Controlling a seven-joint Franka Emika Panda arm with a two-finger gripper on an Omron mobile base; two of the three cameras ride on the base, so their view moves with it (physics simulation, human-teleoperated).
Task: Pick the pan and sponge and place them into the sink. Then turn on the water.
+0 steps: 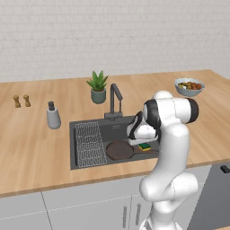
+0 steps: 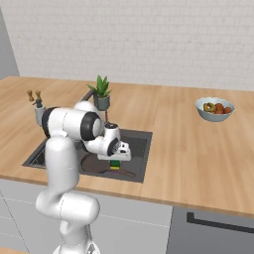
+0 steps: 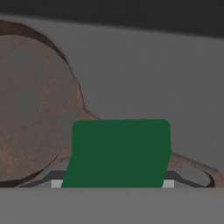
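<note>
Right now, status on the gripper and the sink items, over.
Gripper low in sink, sponge between fingers. Pan in basin, beside sponge. Faucet dry, nothing in the way.

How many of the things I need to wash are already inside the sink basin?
2. The pan lies on the sink floor, right of the wire rack; the sponge sits over its handle, under the hand.
</note>
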